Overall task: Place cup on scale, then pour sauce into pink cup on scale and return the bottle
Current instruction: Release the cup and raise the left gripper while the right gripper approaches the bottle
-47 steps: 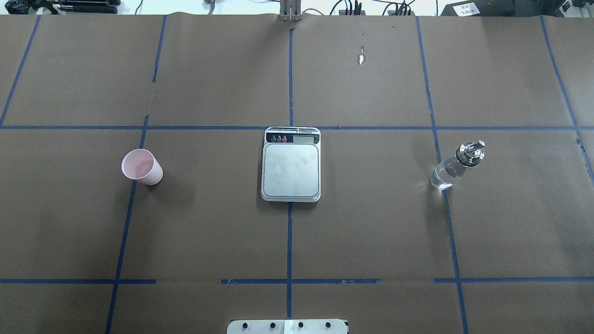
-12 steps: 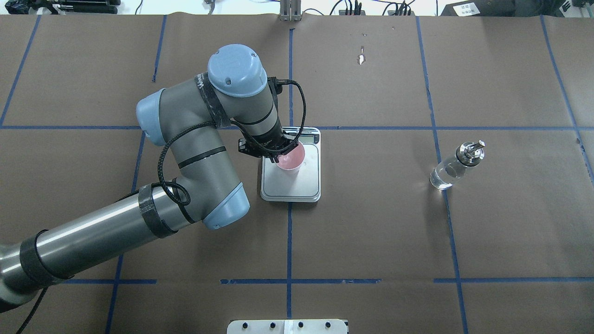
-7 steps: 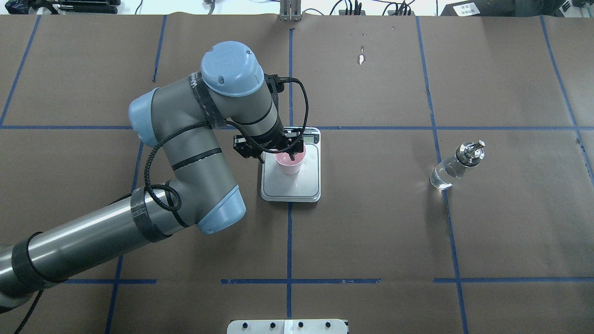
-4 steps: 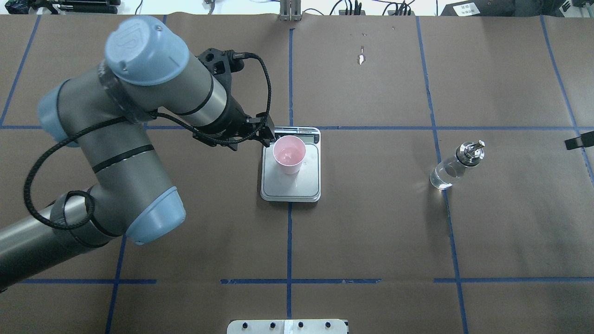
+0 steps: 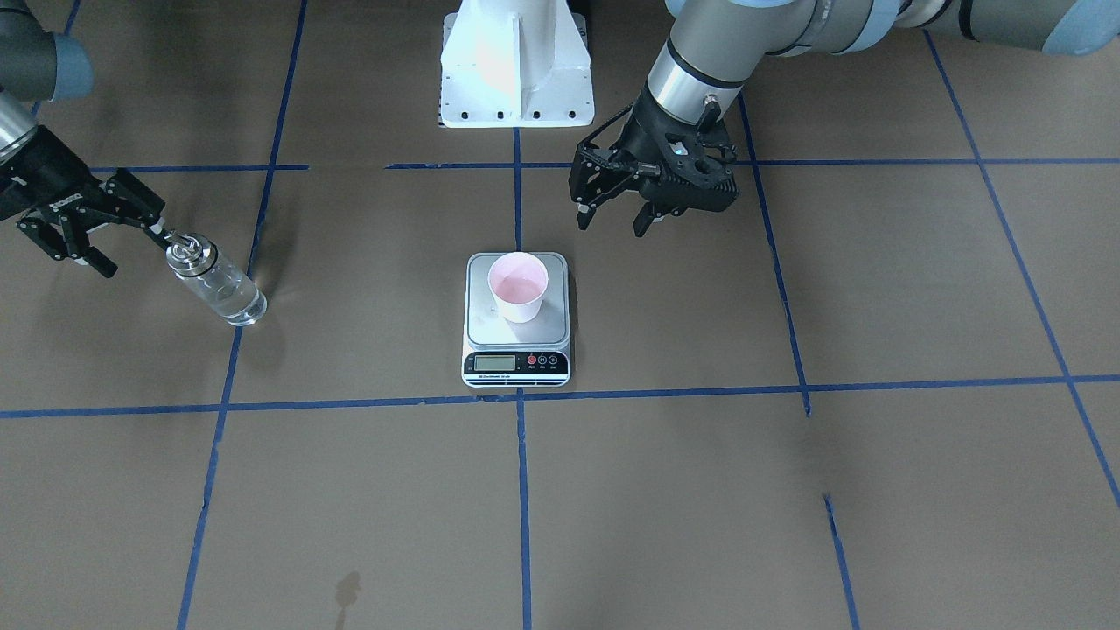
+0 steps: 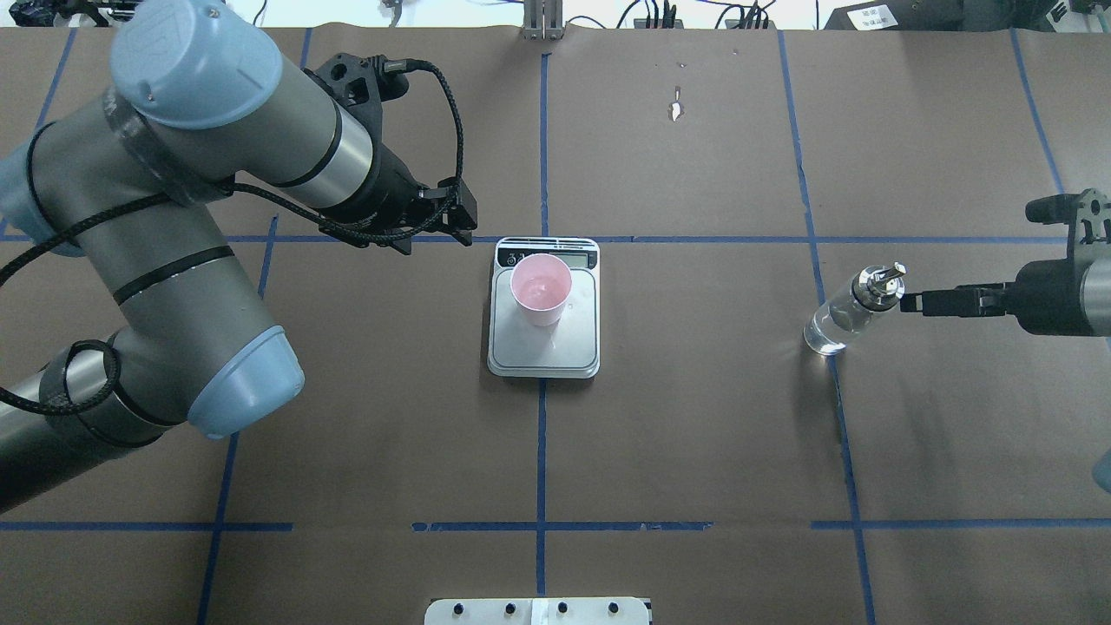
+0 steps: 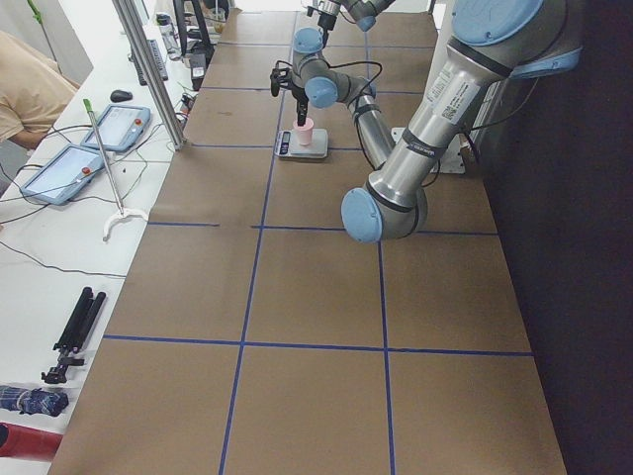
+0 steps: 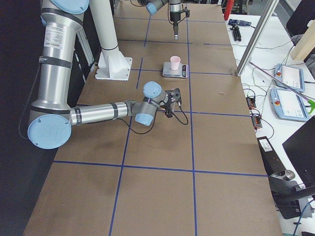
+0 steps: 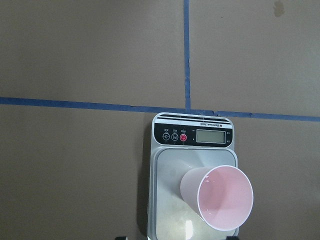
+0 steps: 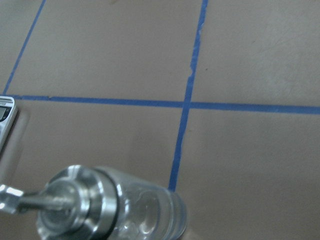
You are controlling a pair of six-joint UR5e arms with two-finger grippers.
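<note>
Cup [image 5: 518, 287] upright on scale [image 5: 516, 361]; left hand [image 5: 610, 226] spread nearby; right hand [image 5: 133, 249] spread beside bottle [image 5: 219, 289].

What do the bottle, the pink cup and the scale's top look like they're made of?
The bottle: likely clear glass, see-through with bright glints; its collar is shiny polished metal. The cup: probably matte plastic, opaque, thin-walled, without shine. The scale: platform looks like dull silver-grey metal, possibly coated plastic.

Taped brown table [image 6: 694, 434] with scale [image 6: 543, 347], bottle [image 6: 838, 321]
</note>
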